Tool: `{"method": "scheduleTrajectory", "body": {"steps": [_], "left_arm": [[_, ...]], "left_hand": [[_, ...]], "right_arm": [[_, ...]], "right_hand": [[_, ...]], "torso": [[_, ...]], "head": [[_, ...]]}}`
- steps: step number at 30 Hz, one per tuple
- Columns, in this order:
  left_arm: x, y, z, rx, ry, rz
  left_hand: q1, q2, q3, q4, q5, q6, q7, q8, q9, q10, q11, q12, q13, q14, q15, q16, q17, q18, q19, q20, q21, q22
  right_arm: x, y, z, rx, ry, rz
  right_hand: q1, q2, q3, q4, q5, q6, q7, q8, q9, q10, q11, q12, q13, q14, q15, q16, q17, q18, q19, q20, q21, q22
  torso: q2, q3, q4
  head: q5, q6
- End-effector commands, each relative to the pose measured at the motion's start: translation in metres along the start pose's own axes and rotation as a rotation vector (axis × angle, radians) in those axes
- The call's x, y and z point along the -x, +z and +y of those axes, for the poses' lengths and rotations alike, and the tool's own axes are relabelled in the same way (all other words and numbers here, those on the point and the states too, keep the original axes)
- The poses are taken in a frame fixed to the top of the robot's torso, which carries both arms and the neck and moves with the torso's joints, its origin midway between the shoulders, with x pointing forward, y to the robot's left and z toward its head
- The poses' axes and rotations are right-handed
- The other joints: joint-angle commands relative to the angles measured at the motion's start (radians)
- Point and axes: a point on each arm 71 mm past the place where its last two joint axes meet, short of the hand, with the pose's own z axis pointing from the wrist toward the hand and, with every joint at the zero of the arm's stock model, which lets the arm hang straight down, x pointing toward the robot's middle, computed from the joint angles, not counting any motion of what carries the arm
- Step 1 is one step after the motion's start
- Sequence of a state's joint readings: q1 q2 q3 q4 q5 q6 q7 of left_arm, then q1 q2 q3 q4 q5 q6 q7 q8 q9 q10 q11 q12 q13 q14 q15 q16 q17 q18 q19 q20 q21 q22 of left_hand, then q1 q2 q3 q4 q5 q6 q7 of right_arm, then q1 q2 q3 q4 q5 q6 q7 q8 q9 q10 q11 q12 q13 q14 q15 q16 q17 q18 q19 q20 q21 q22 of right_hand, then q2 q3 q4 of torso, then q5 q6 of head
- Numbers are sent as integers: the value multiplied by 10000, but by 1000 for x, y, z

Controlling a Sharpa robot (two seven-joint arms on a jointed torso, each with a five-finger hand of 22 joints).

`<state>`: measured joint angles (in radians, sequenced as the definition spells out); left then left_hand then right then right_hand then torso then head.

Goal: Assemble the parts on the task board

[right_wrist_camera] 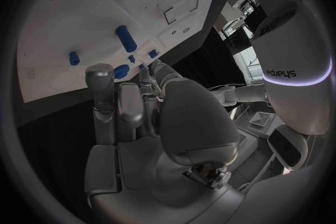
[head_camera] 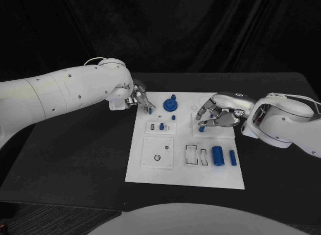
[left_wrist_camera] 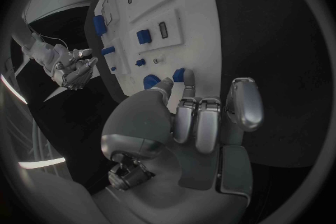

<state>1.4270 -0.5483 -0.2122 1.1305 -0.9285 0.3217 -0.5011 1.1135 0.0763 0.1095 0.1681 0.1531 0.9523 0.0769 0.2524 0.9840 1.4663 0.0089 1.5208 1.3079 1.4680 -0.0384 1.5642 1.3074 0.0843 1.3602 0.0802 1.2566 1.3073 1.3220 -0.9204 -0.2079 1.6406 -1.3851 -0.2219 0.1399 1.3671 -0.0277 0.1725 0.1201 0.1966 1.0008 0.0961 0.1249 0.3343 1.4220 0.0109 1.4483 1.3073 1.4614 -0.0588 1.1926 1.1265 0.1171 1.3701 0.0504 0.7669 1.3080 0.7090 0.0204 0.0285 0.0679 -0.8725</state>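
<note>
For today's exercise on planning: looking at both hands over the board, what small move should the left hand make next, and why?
Probably lower the left hand slightly to grasp the small blue part below it: its fingertips are empty, just above that part at the board's far left corner.

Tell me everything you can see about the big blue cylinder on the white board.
The big blue cylinder looks like smooth plastic, plain along its body. It lies on its side on the white board, in the part nearest the robot and toward its right arm's side. A thinner blue rod lies beside it, apart, with outlined slots on its other side. Neither hand touches it.
</note>
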Motion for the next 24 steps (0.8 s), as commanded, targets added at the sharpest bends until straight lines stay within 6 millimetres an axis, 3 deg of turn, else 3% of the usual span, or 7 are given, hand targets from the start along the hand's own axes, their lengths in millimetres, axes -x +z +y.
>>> {"method": "scheduleTrajectory", "body": {"steps": [1,24], "left_arm": [[-2,1,-3,-201,53,75],[-3,1,-4,-157,108,162]], "left_hand": [[123,-27,13,-81,72,-11,-69,-38,19,205,-4,-59,1880,1028,39,66,2634,-64,-54,-15,-14,1610],[165,-29,44,-129,132,3,-73,-35,28,192,-11,-68,1868,1028,30,66,2634,-59,-66,-23,-32,1604]], "right_arm": [[-2,0,-1,-162,40,99],[-4,0,-2,-177,59,155]], "right_hand": [[-103,11,-8,39,-5,55,-16,64,13,-42,35,-41,391,6,57,-68,-17,130,-59,46,-76,834],[-96,11,-4,37,-4,60,-13,66,18,-81,40,-72,339,-25,62,-154,-114,149,-92,50,-205,806]], "torso": [[1,0,3],[-3,1,4]], "head": [[-3,-1],[2,-1]]}}
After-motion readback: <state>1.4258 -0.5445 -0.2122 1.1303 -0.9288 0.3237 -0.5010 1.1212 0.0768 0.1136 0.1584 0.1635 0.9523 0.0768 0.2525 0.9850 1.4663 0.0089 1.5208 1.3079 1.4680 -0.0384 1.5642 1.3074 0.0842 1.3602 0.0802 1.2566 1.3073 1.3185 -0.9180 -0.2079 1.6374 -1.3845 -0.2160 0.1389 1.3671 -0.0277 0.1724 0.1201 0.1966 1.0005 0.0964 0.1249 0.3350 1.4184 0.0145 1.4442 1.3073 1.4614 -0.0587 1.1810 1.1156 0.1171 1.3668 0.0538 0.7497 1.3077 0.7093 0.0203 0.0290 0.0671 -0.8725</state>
